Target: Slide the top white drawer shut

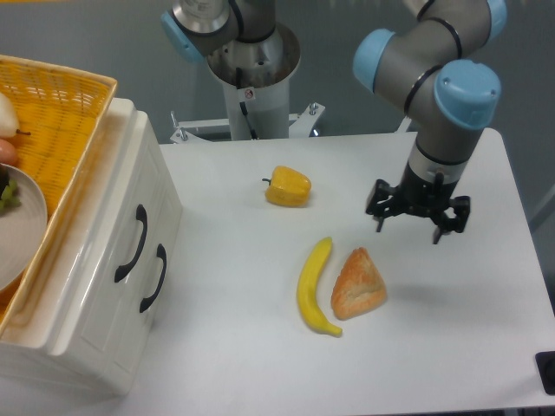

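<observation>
The yellow wicker basket [61, 113] and the white plate [22, 234] inside it run off the left edge; fruit there shows only in slivers. The cabinet [95, 286] base is cropped below

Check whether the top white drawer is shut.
Shut: the glossy white top drawer's front with its black curved handle sits flush with the second front.
</observation>
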